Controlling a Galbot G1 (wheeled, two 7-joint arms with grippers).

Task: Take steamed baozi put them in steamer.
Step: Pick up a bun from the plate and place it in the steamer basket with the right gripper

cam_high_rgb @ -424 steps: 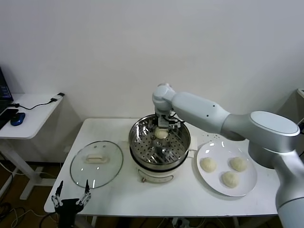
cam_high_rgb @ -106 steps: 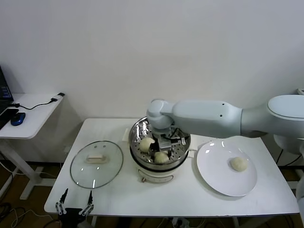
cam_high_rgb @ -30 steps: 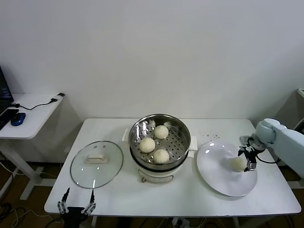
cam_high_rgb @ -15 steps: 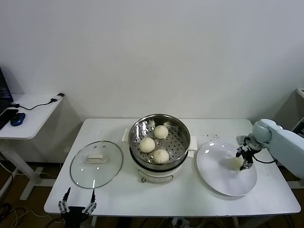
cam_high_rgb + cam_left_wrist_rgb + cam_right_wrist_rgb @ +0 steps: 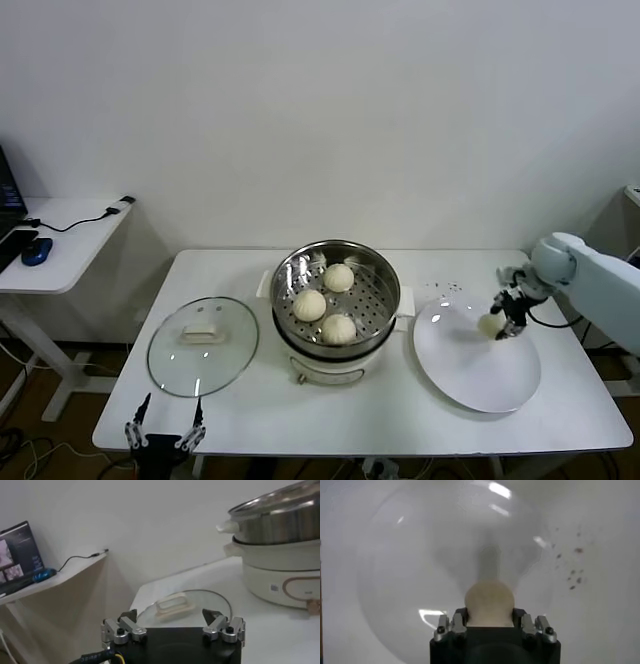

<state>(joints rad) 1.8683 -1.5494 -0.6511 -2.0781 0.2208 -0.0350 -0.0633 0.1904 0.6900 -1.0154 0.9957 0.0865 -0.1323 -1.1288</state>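
The shiny round steamer stands mid-table on its white base, with three cream-white steamed baozi on its perforated tray. A further baozi hangs just above the white plate, and my right gripper is shut on it from both sides. My left gripper is parked low off the table's front left corner, open and holding nothing.
A round glass lid with a white handle lies flat on the table left of the steamer. Dark specks dot the tabletop behind the plate. A side desk with a cable stands far left.
My right gripper closed on the last baozi on the plate and lifted it a little, shifting slightly toward the back. The left arm stayed put.
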